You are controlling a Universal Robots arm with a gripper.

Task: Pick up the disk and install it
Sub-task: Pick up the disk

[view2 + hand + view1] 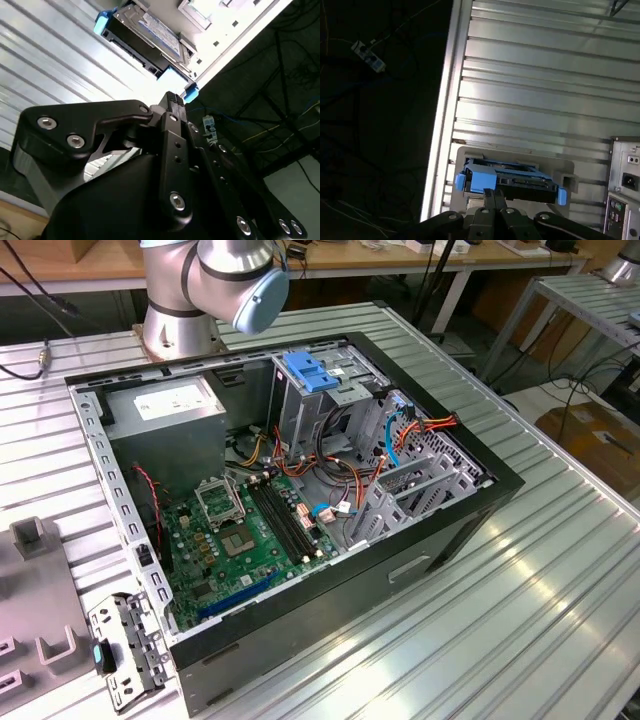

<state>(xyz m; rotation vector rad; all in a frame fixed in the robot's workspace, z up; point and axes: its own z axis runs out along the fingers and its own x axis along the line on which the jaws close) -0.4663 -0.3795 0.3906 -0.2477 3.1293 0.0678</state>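
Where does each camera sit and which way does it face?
Exterior view: off the arm, looking down at the open computer case on the ribbed table; the arm's base shows beyond it.
First wrist view: on the arm, looking past the gripper at the disk in its holder by the table's edge.
Second wrist view: on the arm, looking along the gripper to the disk.
Both wrist views share gripper and disk.
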